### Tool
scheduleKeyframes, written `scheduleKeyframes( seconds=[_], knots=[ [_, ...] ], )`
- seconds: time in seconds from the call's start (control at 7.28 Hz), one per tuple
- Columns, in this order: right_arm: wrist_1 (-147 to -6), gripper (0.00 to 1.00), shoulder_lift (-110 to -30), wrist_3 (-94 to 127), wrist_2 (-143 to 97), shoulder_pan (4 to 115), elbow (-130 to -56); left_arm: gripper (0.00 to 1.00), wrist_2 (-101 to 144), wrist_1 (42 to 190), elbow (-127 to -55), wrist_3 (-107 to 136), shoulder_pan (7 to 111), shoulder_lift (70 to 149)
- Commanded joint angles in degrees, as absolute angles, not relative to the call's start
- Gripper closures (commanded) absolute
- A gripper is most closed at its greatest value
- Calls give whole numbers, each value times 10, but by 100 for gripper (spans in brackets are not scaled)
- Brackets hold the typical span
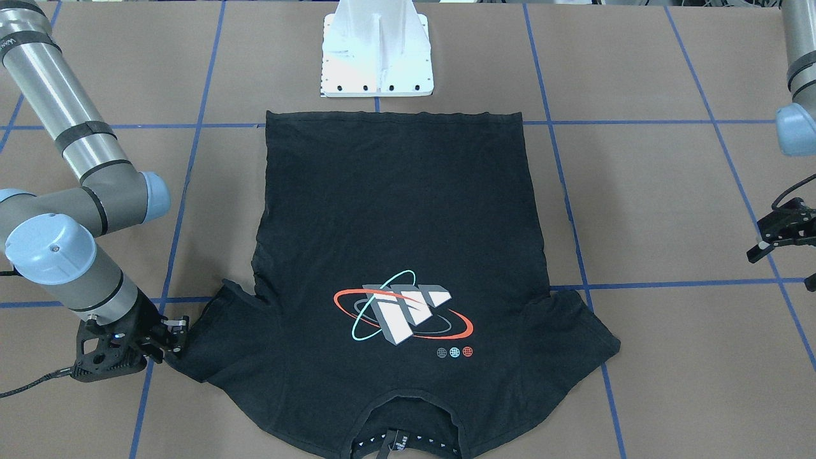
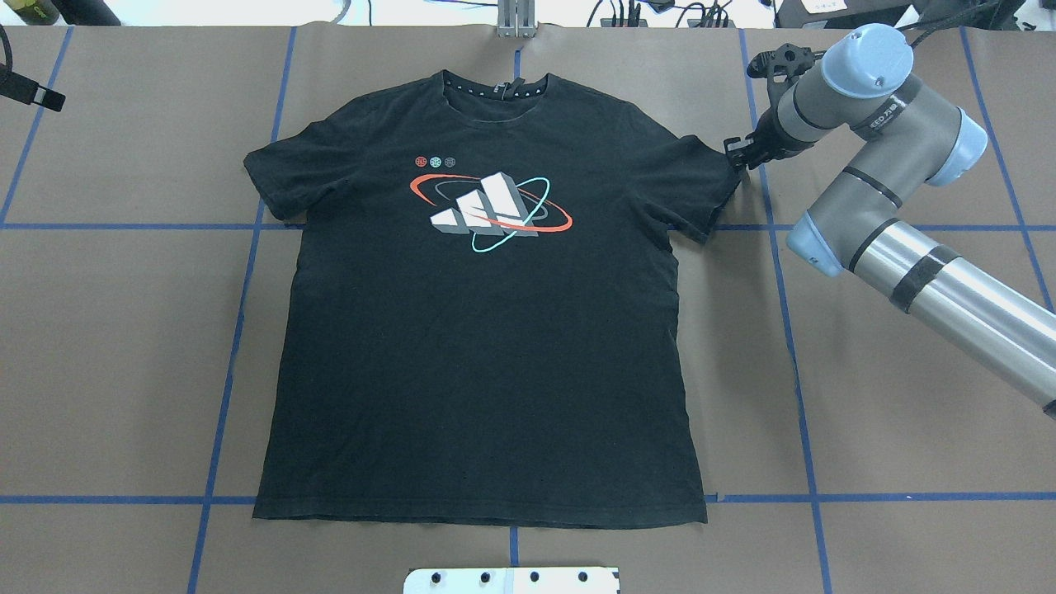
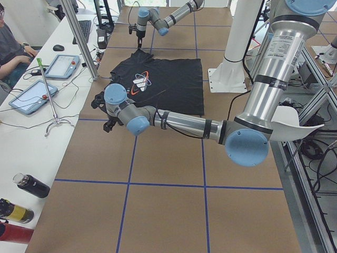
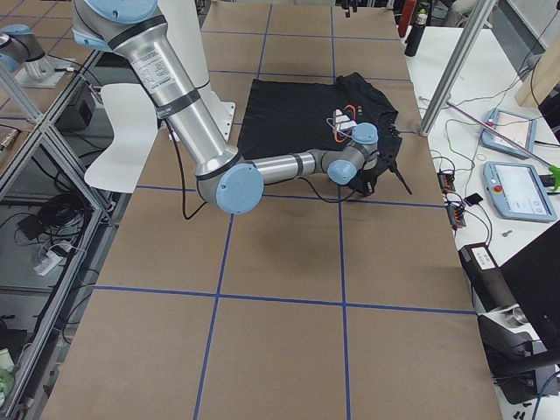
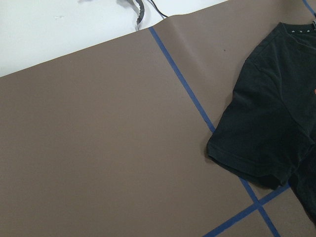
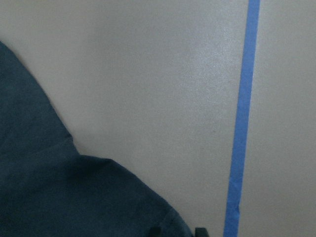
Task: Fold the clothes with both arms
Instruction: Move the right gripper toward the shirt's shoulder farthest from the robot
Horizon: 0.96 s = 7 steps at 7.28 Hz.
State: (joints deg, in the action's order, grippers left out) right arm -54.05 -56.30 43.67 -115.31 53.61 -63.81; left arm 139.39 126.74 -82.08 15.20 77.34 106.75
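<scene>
1. The T-shirt [image 2: 487, 346] is laid flat, print up, on the table [image 2: 891, 412].
2. The right gripper [image 2: 737, 157] is set low at the outer hem of one sleeve [image 2: 701, 181]; the shirt body is spread away from it, toward the other arm.
3. Its fingertips [image 6: 155, 231] are seen narrowly apart with the hem between them; whether it is clamped cannot be told.
4. The left gripper [image 1: 784, 255] is spread and empty, well apart from the other sleeve [image 5: 247, 148].

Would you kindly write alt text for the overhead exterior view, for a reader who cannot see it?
A black T-shirt lies flat, print up, collar toward the far edge, on a brown table gridded with blue tape. The right arm reaches in from the right, its pincer at the edge of the nearer sleeve.
</scene>
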Motion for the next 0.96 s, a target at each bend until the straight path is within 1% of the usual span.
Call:
scheduleKeyframes(
  seconds=[0.0, 0.14, 0.27, 0.41, 0.55, 0.82],
  knots=[
    [-541, 72, -562, 437, -1153, 536, -638, 0, 1394, 1267, -821, 151, 774, 1067],
    [-541, 70, -562, 436, -1153, 537, -638, 0, 1394, 1267, -821, 151, 774, 1067],
    [-541, 70, -563, 436, -1153, 537, -638, 0, 1394, 1267, -821, 151, 773, 1066],
    [-541, 81, -563, 436, -1153, 536, -639, 0, 1394, 1267, -822, 151, 773, 1066],
    [-541, 100, -563, 436, -1153, 537, -639, 0, 1394, 1267, -823, 151, 773, 1066],
    [-541, 100, -564, 437, -1152, 540, -644, 0, 1395, 1267, -824, 152, 773, 1066]
  ],
)
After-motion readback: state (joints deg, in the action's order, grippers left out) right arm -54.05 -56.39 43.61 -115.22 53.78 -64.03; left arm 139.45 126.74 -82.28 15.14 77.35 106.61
